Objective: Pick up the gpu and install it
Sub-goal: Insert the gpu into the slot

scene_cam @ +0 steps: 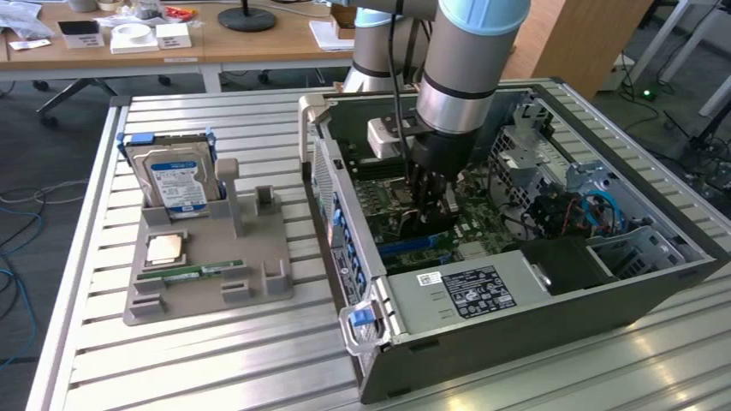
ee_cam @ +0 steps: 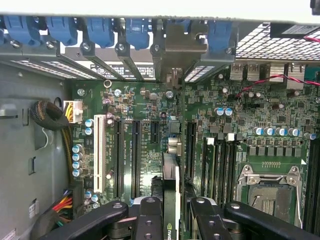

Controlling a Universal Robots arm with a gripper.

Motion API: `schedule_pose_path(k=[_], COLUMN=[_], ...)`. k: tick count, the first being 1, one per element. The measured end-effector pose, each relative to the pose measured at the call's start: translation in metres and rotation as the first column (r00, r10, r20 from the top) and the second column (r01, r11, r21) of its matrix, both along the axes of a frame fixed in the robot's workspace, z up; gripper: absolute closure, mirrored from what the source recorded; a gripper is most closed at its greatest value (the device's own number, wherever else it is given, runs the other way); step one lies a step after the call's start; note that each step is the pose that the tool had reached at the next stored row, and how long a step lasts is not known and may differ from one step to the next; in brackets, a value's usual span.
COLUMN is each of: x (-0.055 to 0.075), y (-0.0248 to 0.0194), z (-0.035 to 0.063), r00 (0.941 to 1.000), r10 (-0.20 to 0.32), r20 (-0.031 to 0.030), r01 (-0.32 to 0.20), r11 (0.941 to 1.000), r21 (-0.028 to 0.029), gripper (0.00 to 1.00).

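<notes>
counting: one arm, one pincer (scene_cam: 430,218), one gpu (ee_cam: 171,175), one open pc case (scene_cam: 594,295) and one grey holder (scene_cam: 205,295), all on one slatted tabletop (scene_cam: 228,368). the pincer is reaching down inside the case over the motherboard (ee_cam: 140,107) and is clenching the gpu between its two black fingers (ee_cam: 150,220). the card is showing edge-on as a thin strip, standing upright just over the long expansion slots and pointing toward the rear wall with its row of blue clips (ee_cam: 102,27). cannot tell whether the card's edge is touching a slot. the holder is carrying one hard drive (scene_cam: 171,175) standing upright, one cpu chip (scene_cam: 168,248) lying flat and one green ram stick (scene_cam: 192,274) lying flat. the fingers are covering the card's sides, so its face is hard to make out. the frame edge is cutting off its near end.
</notes>
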State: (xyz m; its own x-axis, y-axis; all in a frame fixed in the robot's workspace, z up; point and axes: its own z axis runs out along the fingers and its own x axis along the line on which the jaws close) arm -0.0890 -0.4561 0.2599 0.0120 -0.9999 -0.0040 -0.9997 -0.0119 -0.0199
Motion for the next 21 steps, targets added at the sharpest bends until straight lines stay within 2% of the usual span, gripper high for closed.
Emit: schedule_pose_path(k=[6,12,21], x=[-0.0006,-0.0017,-0.0024], y=[0.0,-0.0001,0.0], z=[0.0,-0.0002,-0.0003], r00=[1.0,0.9999,0.9999], r10=[0.0,0.002,0.002], r20=[0.0041,0.0134,0.0141], r01=[0.0,-0.002,-0.002], r11=[1.0,1.0,1.0], r21=[-0.0001,-0.0002,-0.0001], gripper=[0.74,0.74,0.74])
